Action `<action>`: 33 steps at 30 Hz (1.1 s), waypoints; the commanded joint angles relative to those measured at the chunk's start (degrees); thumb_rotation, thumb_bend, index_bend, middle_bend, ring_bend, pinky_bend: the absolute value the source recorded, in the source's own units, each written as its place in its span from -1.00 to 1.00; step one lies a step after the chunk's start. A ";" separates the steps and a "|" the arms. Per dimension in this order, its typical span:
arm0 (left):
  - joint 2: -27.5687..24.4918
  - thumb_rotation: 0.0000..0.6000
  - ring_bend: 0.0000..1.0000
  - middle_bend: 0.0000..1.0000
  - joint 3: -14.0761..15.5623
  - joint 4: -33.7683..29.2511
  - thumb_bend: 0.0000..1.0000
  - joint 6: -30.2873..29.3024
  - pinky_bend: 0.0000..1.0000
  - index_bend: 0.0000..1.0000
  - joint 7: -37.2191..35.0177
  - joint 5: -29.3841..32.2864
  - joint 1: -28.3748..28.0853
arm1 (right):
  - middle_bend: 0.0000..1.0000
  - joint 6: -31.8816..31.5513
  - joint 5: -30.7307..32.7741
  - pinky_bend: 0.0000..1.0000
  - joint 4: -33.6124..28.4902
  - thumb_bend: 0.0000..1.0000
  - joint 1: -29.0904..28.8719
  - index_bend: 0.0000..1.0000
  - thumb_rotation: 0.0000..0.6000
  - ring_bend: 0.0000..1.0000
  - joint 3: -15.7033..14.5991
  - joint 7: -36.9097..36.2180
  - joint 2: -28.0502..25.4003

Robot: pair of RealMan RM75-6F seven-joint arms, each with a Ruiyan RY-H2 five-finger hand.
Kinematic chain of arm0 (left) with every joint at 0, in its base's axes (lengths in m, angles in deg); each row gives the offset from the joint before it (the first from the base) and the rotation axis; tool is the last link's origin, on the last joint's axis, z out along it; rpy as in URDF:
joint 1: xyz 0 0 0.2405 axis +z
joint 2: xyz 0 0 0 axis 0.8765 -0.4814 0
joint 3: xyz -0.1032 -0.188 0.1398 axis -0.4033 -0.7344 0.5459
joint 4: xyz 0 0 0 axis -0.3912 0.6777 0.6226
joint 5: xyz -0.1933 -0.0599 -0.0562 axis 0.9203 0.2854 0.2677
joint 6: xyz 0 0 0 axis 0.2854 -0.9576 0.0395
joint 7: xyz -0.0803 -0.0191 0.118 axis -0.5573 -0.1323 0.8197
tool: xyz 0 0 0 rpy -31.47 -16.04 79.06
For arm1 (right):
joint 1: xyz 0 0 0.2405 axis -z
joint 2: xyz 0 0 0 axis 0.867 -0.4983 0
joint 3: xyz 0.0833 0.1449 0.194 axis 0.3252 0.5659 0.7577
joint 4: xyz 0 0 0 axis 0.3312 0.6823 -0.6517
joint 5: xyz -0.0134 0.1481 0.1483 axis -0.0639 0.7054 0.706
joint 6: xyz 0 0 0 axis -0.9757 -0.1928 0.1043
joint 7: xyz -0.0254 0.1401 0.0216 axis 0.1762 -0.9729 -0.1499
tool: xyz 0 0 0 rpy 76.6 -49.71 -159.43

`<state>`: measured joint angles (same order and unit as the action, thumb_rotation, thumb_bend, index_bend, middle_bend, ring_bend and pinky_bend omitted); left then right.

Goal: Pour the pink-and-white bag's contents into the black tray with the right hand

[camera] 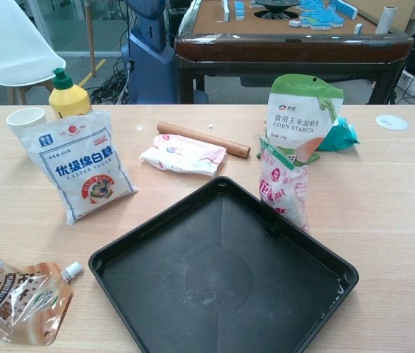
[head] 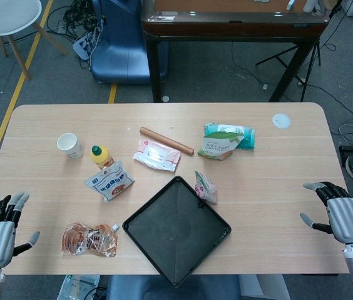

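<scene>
1. We've got our right hand (head: 339, 212) hovering near the table's (head: 289, 175) right edge, fingers spread, holding nothing.
2. Our left hand (head: 0, 228) is by the left edge, also spread and empty.
3. The pink-and-white bag (camera: 284, 187) stands upright, touching the black tray's (camera: 156, 235) far right rim.
4. A corn starch bag (camera: 303, 118) stands just behind it.

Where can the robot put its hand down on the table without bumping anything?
Bare wood lies right of the black tray, between it and the right hand, up to the white disc. It is crowded behind the tray: the pink-and-white bag at its rim, the rolling pin, the corn starch bag and the sugar bag.
</scene>
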<state>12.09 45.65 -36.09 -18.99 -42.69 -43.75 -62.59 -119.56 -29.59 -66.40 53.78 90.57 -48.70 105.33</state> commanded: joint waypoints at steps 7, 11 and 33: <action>-0.07 1.00 -0.97 -0.80 0.01 0.16 -0.59 -0.24 -0.89 -0.80 -0.20 -0.06 0.09 | -0.36 0.21 -0.34 -0.47 -0.04 -0.59 -0.49 -0.44 1.00 -0.56 -0.04 0.06 0.18; -0.20 1.00 -0.97 -0.80 0.14 0.03 -0.59 -0.48 -0.89 -0.80 -0.24 -0.18 0.26 | -0.36 0.33 -0.55 -0.47 0.14 -0.59 -0.68 -0.44 1.00 -0.56 -0.13 0.02 0.09; -0.51 1.00 -0.97 -0.80 0.49 -1.32 -0.59 -1.07 -0.89 -0.80 1.51 -0.68 0.71 | -0.45 21.53 -0.39 -0.55 5.27 -0.88 -16.41 -0.46 1.00 -0.65 1.65 -3.45 4.02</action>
<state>11.59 46.14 -37.41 -20.05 -41.17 -44.42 -61.89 -100.30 -30.06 -62.52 39.45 91.92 -51.37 108.09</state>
